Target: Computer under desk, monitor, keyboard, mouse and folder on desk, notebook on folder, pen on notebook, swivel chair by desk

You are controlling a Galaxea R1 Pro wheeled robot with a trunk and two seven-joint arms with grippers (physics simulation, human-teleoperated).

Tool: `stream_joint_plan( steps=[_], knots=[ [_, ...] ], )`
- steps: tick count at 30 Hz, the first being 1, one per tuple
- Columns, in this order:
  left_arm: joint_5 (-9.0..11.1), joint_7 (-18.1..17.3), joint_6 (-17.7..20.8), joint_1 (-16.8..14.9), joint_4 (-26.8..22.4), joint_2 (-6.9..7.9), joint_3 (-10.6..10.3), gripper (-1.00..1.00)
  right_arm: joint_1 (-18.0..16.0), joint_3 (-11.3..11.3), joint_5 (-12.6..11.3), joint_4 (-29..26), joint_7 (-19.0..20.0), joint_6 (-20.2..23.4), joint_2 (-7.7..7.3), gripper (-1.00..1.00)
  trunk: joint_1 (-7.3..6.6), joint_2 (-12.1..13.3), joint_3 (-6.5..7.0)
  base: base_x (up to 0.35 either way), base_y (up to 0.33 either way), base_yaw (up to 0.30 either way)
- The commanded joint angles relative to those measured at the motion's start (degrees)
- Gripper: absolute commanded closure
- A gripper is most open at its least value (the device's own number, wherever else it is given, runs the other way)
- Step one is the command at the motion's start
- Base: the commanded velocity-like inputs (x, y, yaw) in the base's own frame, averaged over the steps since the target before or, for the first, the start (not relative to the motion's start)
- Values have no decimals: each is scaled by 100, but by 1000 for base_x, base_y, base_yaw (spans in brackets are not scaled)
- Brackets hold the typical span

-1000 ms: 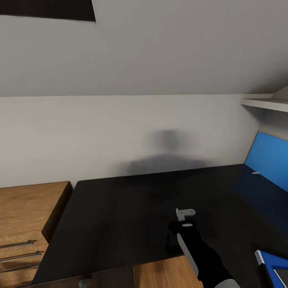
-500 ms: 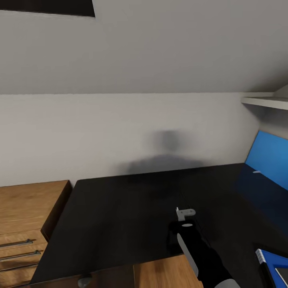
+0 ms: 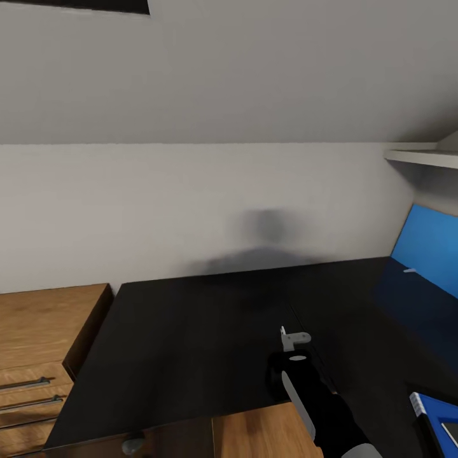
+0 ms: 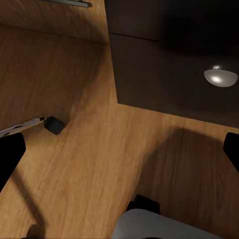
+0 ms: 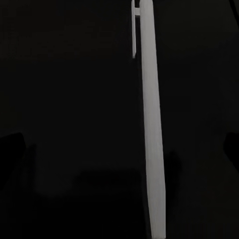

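Observation:
In the right wrist view the pen [image 5: 149, 124], a thin light stick with a clip, lies along the black desk top between the spread fingers of my right gripper [image 5: 122, 147], which is open and touches nothing. From the head, my right gripper [image 3: 295, 340] hovers low over the desk [image 3: 191, 331] near its front edge. A corner of the blue folder [image 3: 429, 413] shows at the lower right on the desk, with a grey strip of the notebook [image 3: 453, 434] on it. My left gripper [image 4: 119, 154] hangs open over the wood floor.
The desk's blue back panel [image 3: 432, 251] rises at the right under a white shelf [image 3: 423, 157]. A light-wood dresser [image 3: 44, 343] adjoins the desk's left side. Below, a chrome leg with a black caster [image 4: 54, 125] rests on the floor, and a round silver knob sits on the desk's dark front.
The head camera has tilted slightly, so desk, dresser and folder sit higher in the picture. My right arm holds the same place in view.

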Motion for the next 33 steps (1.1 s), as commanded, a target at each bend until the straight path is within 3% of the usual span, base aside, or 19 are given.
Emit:
stream_joint_plan(
  steps=[1,8,19,33],
  knots=[
    [58,-42,-14,-4,7,2,-6,-100,-4,13,-47,-5,-49,20,-2,-100,0,-3,-6,0,0,0],
    [61,-44,-14,-4,5,6,-6,-100,-4,13,-47,-5,-50,20,-2,-100,0,-3,-6,0,0,0],
    [61,-37,-14,-4,4,6,-6,-100,-4,7,-47,-5,-50,20,-2,-100,241,-445,-204,0,0,0],
    [61,-46,-8,-4,7,24,-1,-100,-4,9,-47,-5,-50,20,-2,-100,241,-445,-204,0,0,0]
  ],
)
